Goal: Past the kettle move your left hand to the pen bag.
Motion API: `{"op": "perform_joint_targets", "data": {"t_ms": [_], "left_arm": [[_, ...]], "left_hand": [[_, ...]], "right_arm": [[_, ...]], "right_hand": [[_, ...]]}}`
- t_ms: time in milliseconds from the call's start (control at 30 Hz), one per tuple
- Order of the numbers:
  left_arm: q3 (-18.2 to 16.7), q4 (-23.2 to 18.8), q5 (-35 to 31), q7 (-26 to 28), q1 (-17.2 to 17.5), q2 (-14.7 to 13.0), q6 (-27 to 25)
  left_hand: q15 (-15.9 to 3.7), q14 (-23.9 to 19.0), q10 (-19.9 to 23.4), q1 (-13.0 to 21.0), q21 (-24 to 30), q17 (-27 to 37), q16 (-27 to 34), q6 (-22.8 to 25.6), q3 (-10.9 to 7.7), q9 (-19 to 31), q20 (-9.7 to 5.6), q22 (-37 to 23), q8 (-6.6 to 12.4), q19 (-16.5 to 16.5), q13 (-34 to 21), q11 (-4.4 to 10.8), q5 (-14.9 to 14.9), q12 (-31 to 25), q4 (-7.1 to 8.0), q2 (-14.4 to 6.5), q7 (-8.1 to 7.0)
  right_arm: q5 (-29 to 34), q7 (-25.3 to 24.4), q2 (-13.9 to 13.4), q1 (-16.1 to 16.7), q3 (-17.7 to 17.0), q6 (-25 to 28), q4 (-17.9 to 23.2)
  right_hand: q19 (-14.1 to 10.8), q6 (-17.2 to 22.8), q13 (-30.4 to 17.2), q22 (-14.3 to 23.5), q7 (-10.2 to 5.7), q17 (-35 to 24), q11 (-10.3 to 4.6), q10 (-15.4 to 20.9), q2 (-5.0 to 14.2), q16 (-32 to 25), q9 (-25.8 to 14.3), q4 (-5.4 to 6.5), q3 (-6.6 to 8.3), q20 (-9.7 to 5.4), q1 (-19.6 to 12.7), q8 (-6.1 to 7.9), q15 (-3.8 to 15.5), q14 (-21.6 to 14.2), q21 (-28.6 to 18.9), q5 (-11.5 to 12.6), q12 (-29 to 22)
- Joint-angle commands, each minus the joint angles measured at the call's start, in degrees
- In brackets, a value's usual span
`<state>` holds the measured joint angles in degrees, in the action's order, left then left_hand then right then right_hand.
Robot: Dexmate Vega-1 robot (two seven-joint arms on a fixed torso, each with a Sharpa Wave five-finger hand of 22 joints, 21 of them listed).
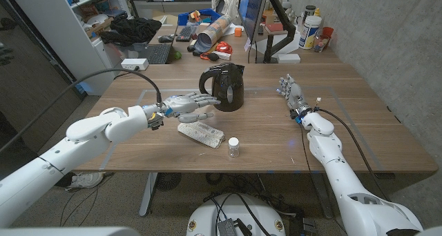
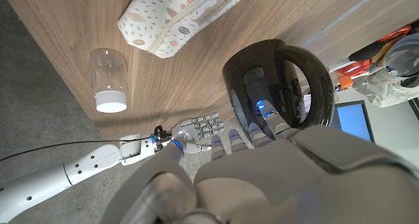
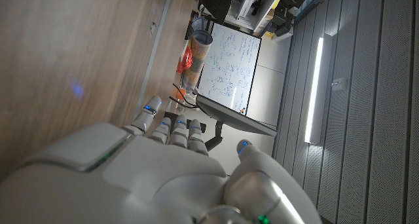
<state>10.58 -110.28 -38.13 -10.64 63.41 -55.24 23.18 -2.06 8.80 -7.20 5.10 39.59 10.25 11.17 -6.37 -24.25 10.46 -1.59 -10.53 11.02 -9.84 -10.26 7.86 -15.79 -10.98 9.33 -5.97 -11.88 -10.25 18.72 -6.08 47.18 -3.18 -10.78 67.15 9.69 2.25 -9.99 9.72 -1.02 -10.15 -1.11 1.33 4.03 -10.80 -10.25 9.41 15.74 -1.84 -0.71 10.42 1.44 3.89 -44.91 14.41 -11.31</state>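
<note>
On my head view the left hand [image 1: 188, 105] hovers at frame centre, fingers extended and loosely apart, holding nothing, fingertips just beside the black kettle [image 1: 224, 86]. The patterned pen bag [image 1: 201, 134] lies just below it, a small clear jar [image 1: 234, 148] nearby. The left wrist view adds the bag's zipper. My right hand [image 1: 293, 94] stands right of centre, fingers straight, empty.
</note>
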Motion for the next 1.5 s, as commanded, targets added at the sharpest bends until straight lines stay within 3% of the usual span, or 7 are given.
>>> {"op": "perform_joint_targets", "data": {"t_ms": [33,400,1500], "left_arm": [[0.59,0.21,0.59,-2.19,-0.56,-0.69,-0.86],[1.23,0.19,2.16,-5.11,-1.15,-1.07,-2.52],[2.42,-0.14,2.50,-7.26,-1.37,-2.33,-3.18]], "left_hand": [[-4.22,1.15,-1.66,0.38,-0.43,0.13,-0.41,-0.72,-0.41,0.09,-1.62,-0.19,-0.40,-6.73,-0.16,0.21,0.05,0.70,0.11,-2.21,-0.79],[-4.26,4.01,-4.92,-0.11,-1.95,-0.03,-0.82,-2.67,0.08,0.08,-0.03,0.01,-0.76,-9.13,-0.02,0.88,0.26,1.09,0.26,-1.72,-0.81],[-3.79,6.58,-6.86,-1.17,-3.38,-0.05,-0.57,-5.40,0.82,0.10,-0.49,-0.04,-0.83,-10.66,-0.01,0.17,0.34,0.66,0.44,-1.59,-0.81]], "right_arm": [[0.27,-0.34,0.23,-0.30,0.32,0.13,-0.23],[0.45,-0.58,0.38,-0.35,0.46,0.01,-0.46],[0.63,-0.34,0.44,-0.98,0.81,-0.17,-1.62]], "right_hand": [[-0.20,0.27,-0.29,0.34,0.00,-0.08,-0.25,0.09,3.30,0.05,-0.18,0.04,-0.28,-1.15,-0.45,0.34,-0.16,0.16,0.19,0.42,-0.19],[-0.29,0.26,-0.29,0.34,-0.05,-0.07,-0.22,0.03,3.33,0.07,-0.18,0.04,-0.33,-1.15,-0.46,0.34,-0.12,0.19,0.40,0.44,-0.17],[-0.55,0.19,-0.29,0.37,-0.03,-0.06,-0.27,0.02,3.36,0.07,-0.18,0.03,-0.48,-1.09,-0.48,0.35,-0.14,0.13,1.02,0.48,-0.19]]}}
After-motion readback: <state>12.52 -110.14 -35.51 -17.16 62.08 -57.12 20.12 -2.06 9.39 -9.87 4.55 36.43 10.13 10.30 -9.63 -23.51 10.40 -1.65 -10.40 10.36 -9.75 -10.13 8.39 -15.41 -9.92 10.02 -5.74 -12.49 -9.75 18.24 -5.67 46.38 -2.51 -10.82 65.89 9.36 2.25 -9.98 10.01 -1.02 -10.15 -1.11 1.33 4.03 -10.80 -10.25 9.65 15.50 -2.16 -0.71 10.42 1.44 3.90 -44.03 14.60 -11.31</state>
